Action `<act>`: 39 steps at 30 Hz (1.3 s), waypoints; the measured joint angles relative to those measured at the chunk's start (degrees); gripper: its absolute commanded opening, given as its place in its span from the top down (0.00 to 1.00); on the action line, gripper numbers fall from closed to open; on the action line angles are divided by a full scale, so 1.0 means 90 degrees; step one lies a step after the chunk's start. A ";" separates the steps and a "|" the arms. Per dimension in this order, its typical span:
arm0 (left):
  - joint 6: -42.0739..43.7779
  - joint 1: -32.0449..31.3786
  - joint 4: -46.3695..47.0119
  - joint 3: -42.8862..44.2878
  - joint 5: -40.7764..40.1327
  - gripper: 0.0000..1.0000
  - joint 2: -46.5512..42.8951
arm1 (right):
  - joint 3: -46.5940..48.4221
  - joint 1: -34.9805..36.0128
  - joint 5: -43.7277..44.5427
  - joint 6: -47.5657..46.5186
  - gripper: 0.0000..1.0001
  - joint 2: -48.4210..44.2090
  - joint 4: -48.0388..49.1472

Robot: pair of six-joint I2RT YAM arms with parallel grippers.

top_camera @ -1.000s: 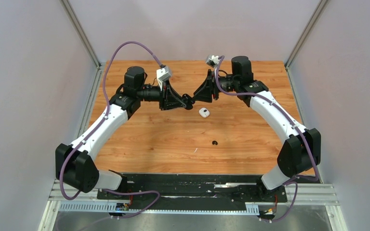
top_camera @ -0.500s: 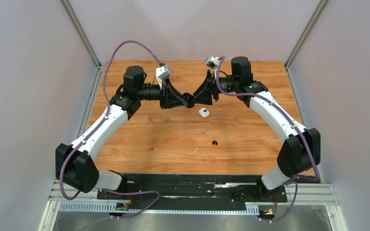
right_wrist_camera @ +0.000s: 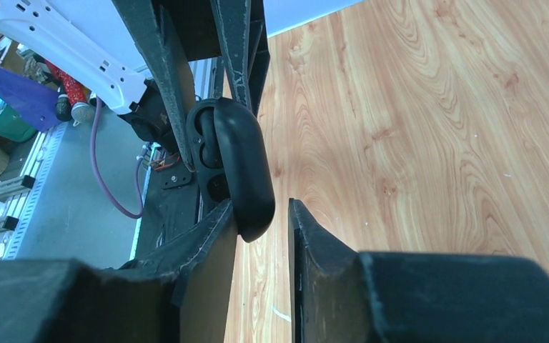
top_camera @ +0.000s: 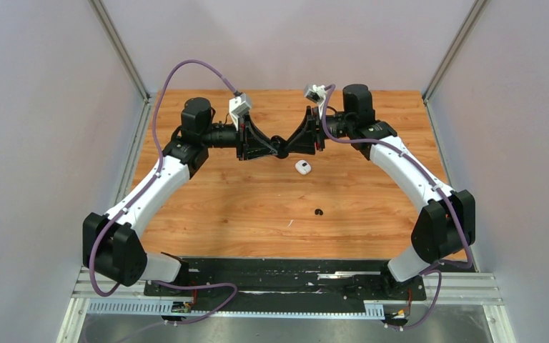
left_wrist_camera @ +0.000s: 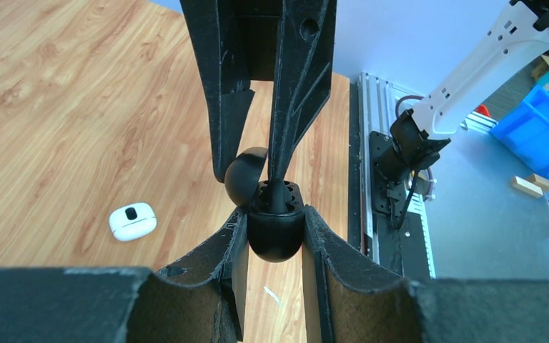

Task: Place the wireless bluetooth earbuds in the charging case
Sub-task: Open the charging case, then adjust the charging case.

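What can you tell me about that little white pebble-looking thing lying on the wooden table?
It is a small white charging case, rounded like a pebble, of smooth, glossy-looking plastic. A small dark patch sits on its upper face. It looks closed and lies flat on the wooden table, a little right of the middle and towards the far half. Only the table touches it, and it lies by itself on bare wood.

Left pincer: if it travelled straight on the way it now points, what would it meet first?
The right pincer: its fingers sit directly beyond the black case the left pincer grips, apparently touching it; depth is unclear.
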 measured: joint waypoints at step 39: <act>0.0656 0.0658 -0.5268 0.3354 -0.0151 0.08 0.1469 | 0.0935 0.1073 0.2050 -0.6472 1.00 -0.0316 -0.3150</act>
